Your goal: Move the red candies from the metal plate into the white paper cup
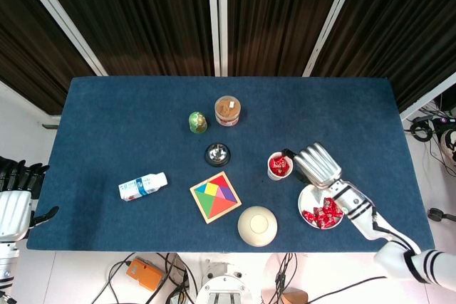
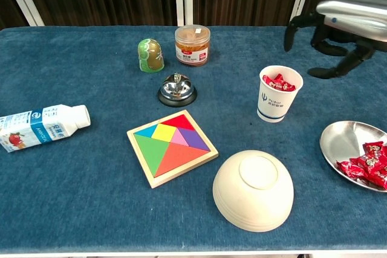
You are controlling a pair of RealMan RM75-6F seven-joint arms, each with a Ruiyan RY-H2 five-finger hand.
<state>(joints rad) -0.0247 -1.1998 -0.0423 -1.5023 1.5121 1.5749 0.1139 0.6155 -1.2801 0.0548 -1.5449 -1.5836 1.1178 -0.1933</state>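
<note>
The white paper cup [image 2: 279, 94] [image 1: 278, 166] stands right of centre with red candies [image 2: 279, 82] heaped to its rim. More red candies [image 2: 367, 165] [image 1: 321, 212] lie on the metal plate [image 2: 343, 139] [image 1: 308, 198] near the front right edge. My right hand [image 2: 341, 27] [image 1: 315, 164] hovers just right of the cup and above the plate's far side, fingers apart and holding nothing. My left hand [image 1: 16, 194] hangs off the table's left edge, fingers spread, empty.
An upturned cream bowl [image 2: 253, 189] sits in front of the cup. A tangram puzzle [image 2: 172, 146], a call bell [image 2: 176, 89], a green egg figure [image 2: 150, 55], a snack jar [image 2: 192, 45] and a milk bottle [image 2: 41, 125] lie to the left.
</note>
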